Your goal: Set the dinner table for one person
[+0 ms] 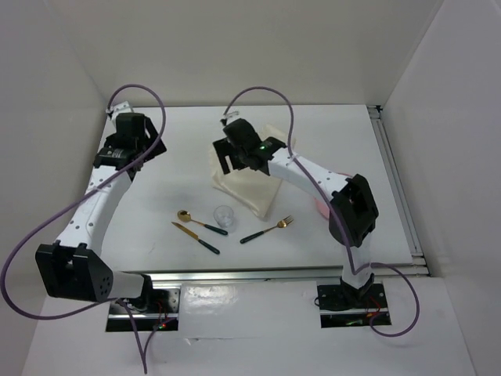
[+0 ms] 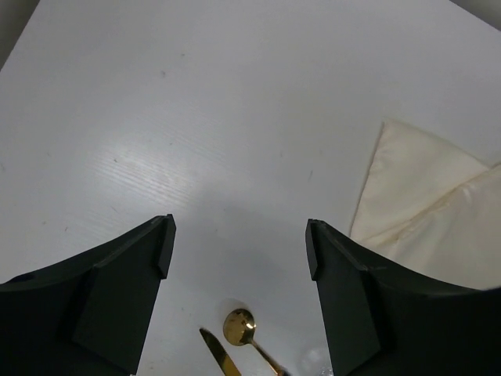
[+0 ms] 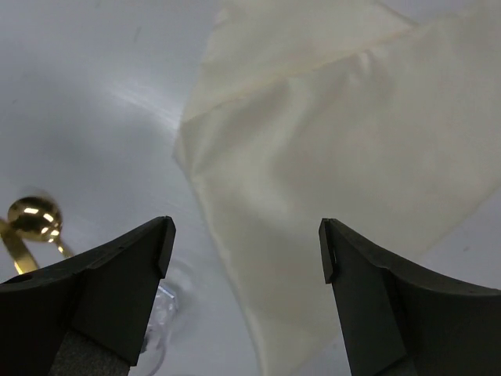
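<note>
Dinner table [image 1: 172, 180] long axis left-right (top view); left hand [image 2: 239, 243], right hand [image 3: 244, 244] both apart, empty.

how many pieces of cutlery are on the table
3: spoon left of the glass, knife alongside it on the near side, fork right of the glass. The right arm could hide more.

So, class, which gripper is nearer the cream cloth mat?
Right. The right gripper hovers open directly above the cream cloth mat; the left gripper is off to its left, clear of it.
</note>
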